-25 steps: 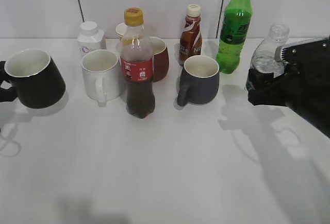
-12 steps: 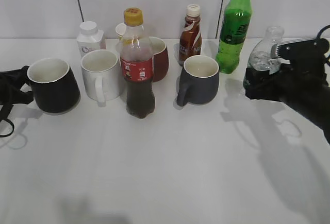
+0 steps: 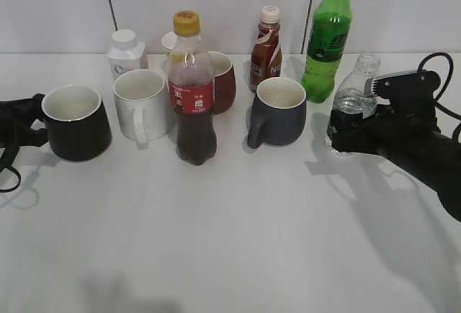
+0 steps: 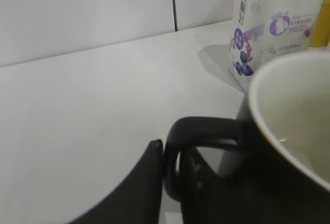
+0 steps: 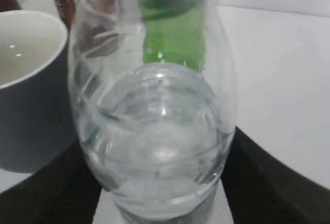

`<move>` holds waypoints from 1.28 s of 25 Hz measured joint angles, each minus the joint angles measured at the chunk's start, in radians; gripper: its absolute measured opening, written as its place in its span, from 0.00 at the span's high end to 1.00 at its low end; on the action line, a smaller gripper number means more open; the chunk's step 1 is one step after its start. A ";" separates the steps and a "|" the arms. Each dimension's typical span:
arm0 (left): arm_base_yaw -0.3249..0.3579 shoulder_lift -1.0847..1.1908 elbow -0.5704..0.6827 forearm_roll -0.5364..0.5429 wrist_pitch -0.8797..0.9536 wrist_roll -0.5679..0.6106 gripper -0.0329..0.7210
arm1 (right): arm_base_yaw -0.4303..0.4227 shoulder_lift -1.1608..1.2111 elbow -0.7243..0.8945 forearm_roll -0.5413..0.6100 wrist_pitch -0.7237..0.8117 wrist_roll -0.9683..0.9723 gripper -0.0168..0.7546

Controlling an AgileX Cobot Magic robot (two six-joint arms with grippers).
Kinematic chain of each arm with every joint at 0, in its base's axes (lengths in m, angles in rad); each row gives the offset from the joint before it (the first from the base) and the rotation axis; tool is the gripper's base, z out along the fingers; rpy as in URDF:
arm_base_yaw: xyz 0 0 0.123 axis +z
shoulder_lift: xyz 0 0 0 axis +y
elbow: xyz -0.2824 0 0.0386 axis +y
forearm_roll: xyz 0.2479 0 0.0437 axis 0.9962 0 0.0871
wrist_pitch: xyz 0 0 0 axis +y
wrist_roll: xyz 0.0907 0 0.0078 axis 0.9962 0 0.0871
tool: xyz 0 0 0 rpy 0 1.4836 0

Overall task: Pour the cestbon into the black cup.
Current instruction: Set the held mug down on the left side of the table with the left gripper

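**Bottle gripped at right, cup gripped at left**

We see the right gripper (image 3: 346, 134) clamped around the lower body of the cestbon (image 3: 353, 97), which stands uncapped and slightly tilted just right of the dark grey mug (image 3: 278, 111). Its label is hidden by the fingers. The right wrist view shows water filling the lower part of the bottle (image 5: 154, 121), with a black finger (image 5: 268, 183) on each side.

The black cup (image 3: 74, 121) sits upright at the table's left edge. The left gripper (image 3: 21, 127) is at its handle; the left wrist view shows a finger (image 4: 139, 183) against the handle loop (image 4: 198, 136), apparently pinching it.

Legible marks are few: a red-labelled cola bottle (image 3: 193, 90), a green soda bottle (image 3: 327, 36), and a white carton (image 4: 276, 20) with purple print, too blurred to read
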 joint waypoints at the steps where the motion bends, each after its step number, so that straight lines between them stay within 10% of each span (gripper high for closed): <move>1: 0.000 0.000 0.000 0.000 -0.001 -0.005 0.81 | 0.000 0.000 0.000 -0.009 0.000 0.001 0.34; 7: 0.000 0.000 -0.002 -0.005 -0.016 -0.018 0.59 | 0.000 0.000 0.000 -0.009 0.000 0.002 0.34; 32: 0.000 -0.281 0.081 -0.007 0.116 -0.021 0.49 | 0.000 -0.271 -0.002 0.036 0.141 -0.009 0.19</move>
